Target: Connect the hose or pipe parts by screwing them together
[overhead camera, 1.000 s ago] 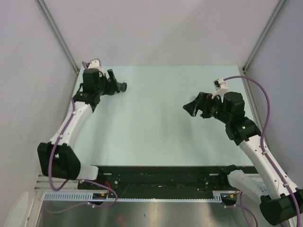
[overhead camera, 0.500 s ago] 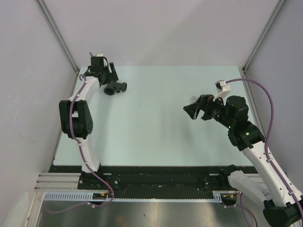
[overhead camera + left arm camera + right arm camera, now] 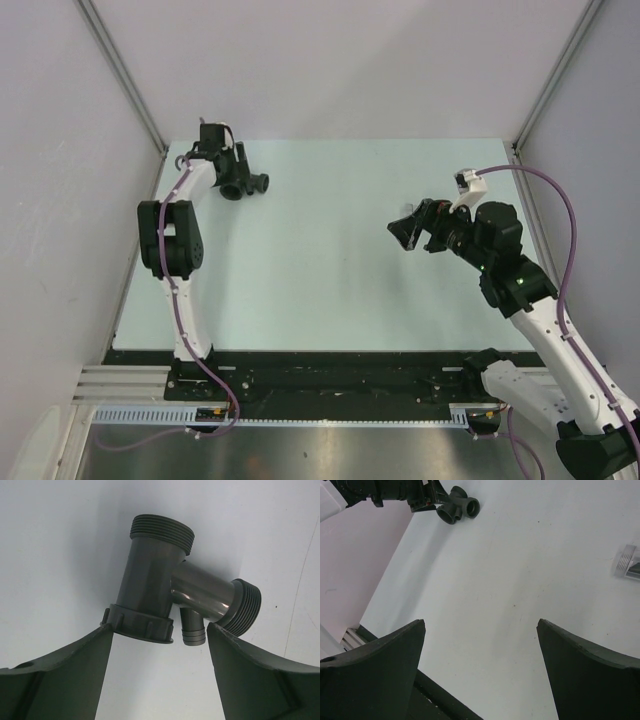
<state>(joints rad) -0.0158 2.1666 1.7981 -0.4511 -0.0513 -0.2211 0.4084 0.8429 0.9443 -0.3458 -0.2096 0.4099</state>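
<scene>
One dark grey pipe fitting [image 3: 245,185] lies at the table's far left. It is a short tube with a threaded top, a ribbed collar nut, an angled threaded branch and a small barbed stub [image 3: 150,575]. My left gripper [image 3: 232,172] reaches over it, jaws open. In the left wrist view the left gripper [image 3: 160,628] has one fingertip at the collar and the other at the branch's threaded end, touching or nearly so. My right gripper [image 3: 405,228] hovers open and empty over the right half; from the right gripper [image 3: 481,622] the fitting [image 3: 457,507] shows far off.
A small clear ribbed piece [image 3: 626,561] lies on the table at the right edge of the right wrist view. Grey walls with metal corner posts [image 3: 125,75] close in the pale table [image 3: 330,270]. A black rail [image 3: 330,375] runs along the near edge.
The left arm has come down in the far-left corner, and its jaws have narrowed around the fitting. The right gripper has barely shifted.
</scene>
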